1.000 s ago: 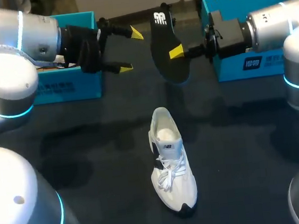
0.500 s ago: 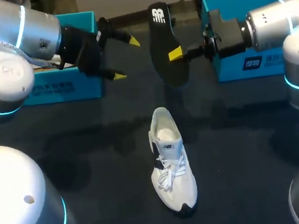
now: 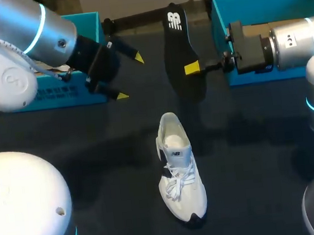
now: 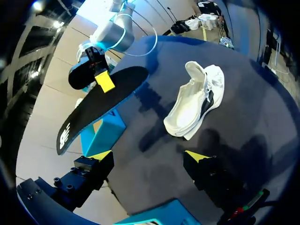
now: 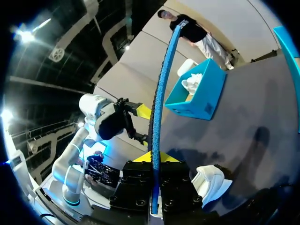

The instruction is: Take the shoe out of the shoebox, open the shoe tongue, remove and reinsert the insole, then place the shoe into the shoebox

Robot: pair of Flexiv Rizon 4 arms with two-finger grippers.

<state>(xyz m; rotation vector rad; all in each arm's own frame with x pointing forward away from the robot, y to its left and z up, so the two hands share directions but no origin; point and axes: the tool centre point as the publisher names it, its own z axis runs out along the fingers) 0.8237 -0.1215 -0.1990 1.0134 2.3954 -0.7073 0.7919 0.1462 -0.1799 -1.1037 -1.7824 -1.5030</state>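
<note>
A white shoe (image 3: 179, 168) with black trim lies on the dark table, toe towards the front edge. Above and behind it hangs the black insole (image 3: 182, 58), and my right gripper (image 3: 192, 68) is shut on its side edge. In the right wrist view the insole (image 5: 161, 93) stands edge-on between my right gripper's (image 5: 153, 157) fingers, with the shoe (image 5: 211, 180) below. My left gripper (image 3: 130, 76) hangs open and empty to the left of the insole. In the left wrist view, past my left gripper (image 4: 149, 155), are the shoe (image 4: 197, 105) and the held insole (image 4: 101, 105).
Two teal shoeboxes stand at the back of the table: one (image 3: 70, 90) at the left under my left arm, one (image 3: 246, 7) at the right behind my right arm. The left box (image 5: 197, 96) holds white paper.
My right gripper has carried the insole a little to the right and nearer. My left arm has swung its open gripper nearer and lower, slightly leftward. The shoe has not moved.
</note>
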